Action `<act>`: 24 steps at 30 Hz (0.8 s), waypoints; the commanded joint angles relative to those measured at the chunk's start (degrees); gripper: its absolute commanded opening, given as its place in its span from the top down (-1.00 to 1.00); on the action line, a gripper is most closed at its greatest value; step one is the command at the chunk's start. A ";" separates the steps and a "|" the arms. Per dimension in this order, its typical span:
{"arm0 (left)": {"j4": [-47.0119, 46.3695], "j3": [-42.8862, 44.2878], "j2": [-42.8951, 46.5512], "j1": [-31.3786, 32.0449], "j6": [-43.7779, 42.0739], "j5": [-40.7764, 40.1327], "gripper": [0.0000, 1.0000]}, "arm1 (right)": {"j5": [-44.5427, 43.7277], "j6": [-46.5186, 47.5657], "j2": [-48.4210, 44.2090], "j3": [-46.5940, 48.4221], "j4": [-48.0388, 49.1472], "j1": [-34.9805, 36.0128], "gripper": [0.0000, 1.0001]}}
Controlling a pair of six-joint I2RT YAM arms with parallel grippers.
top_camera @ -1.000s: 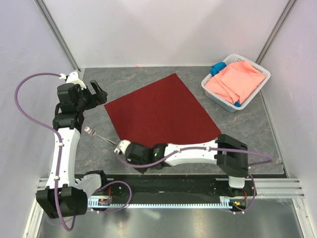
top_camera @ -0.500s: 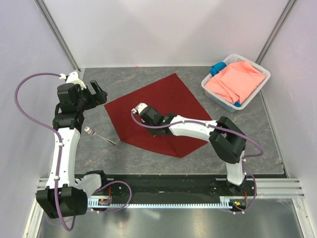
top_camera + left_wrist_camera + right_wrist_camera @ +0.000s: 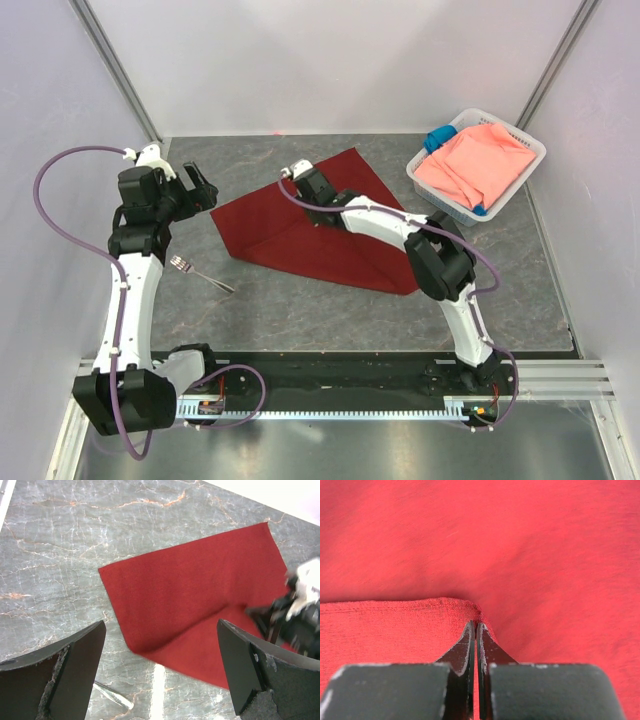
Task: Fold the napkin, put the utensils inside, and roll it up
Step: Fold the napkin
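The right pincer (image 3: pixel 298 183) is clenched on a corner of the napkin (image 3: pixel 290 245). The wrist view shows its tips meeting over a pinched hem. It holds that corner over the cloth's far half, toward the far edge of the tabletop (image 3: pixel 300 310), so part of the napkin lies doubled with a soft fold along its near-left side. I judge the folding step to be under way, the corner being brought to meet the far one.

The napkin sits mid-tabletop, nearer the far edge. The left pincer (image 3: pixel 203 190) is released, jaws wide, and hangs near the left edge just off the napkin's left corner without touching it. That probably keeps it clear of the fold and close to the utensils (image 3: pixel 200 272). Only a fork shows, lying on bare stone by the left edge, near the fold but apart from it.

There is open room along the near edge. The basket (image 3: pixel 447 203) in the far right corner is near the cloth but apart. The right forearm crosses the napkin, so it should lift away rather than drag the layers
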State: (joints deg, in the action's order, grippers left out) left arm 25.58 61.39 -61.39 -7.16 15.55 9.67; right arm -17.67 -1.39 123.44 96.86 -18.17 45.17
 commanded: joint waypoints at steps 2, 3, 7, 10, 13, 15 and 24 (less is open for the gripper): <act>-2.12 0.05 -0.75 0.04 0.62 1.23 -0.99 | -2.19 -0.02 5.05 7.63 1.21 -4.99 1.00; -2.12 -0.04 -0.84 0.13 0.71 1.23 -0.99 | -2.28 -0.19 5.76 9.73 1.21 -5.61 1.00; -2.12 0.05 -1.45 0.13 0.88 2.10 -0.99 | -2.80 -0.63 10.05 15.02 1.39 -7.90 1.00; -2.20 0.05 -1.81 0.04 0.97 2.54 -0.99 | -2.98 -1.77 12.52 18.88 1.56 -9.48 1.00; -2.29 -0.04 -1.98 0.13 0.80 2.46 -0.99 | -2.81 -3.26 14.72 22.58 1.74 -11.15 1.00; -2.29 -0.04 -2.07 0.13 0.80 2.37 -0.99 | -2.11 -3.88 15.86 25.29 1.65 -12.12 1.00; -2.20 -0.04 -2.51 0.13 0.62 2.37 -0.99 | -0.35 -8.19 22.02 33.74 2.26 -15.28 1.00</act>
State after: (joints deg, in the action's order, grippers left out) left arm 25.56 61.30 -63.51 -7.16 15.55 11.09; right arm -18.96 -6.17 143.22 126.28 -17.43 31.22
